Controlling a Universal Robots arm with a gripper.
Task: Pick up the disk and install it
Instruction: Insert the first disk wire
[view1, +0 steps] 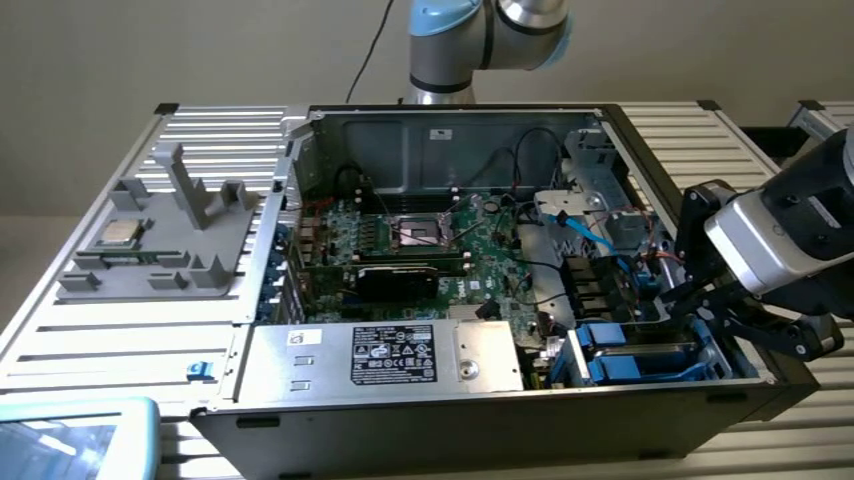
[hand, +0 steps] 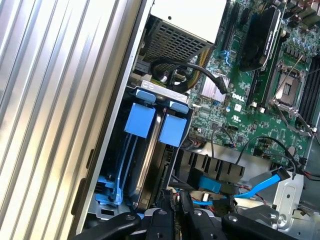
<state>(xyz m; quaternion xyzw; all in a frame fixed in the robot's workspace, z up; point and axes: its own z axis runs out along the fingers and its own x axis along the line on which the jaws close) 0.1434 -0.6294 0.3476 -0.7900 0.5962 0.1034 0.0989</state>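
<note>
One robot arm (view1: 487, 35) with one gripper (view1: 714, 312). One open computer case (view1: 400, 130) on one slatted desk (view1: 120, 340). Inside the case:
- one green motherboard (view1: 494, 260) with one empty processor socket (view1: 420, 232)
- one small silver heatsink (hand: 212, 87)
- one black expansion card (view1: 387, 282)
- one silver power supply box (view1: 467, 355) with one printed label (view1: 394, 353)
- one flat blue cable (view1: 587, 225)
- two blue drive carriers (hand: 172, 129) side by side in the bay, with one disk (hand: 150, 162) seen edge-on

Beside the case, one grey fixture (view1: 167, 245) holding one square processor chip (view1: 120, 232). One pale blue object (view1: 67, 440) at the desk's near corner
</note>
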